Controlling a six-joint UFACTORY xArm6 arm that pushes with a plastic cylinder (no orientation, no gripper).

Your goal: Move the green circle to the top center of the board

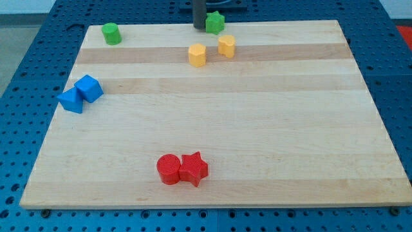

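Observation:
The green circle [111,33] stands near the board's top left corner. My rod comes down at the top centre, and its tip [199,28] rests at the board's top edge. The tip is far to the right of the green circle. It sits just left of a green star [215,22], close to it or touching it; I cannot tell which.
Two yellow blocks [197,55] [226,46] stand just below the tip. A blue cube [89,87] and a blue triangle [71,100] touch at the left edge. A red circle [168,169] and a red star [194,169] touch at the bottom centre. The wooden board [257,129] lies on a blue perforated table.

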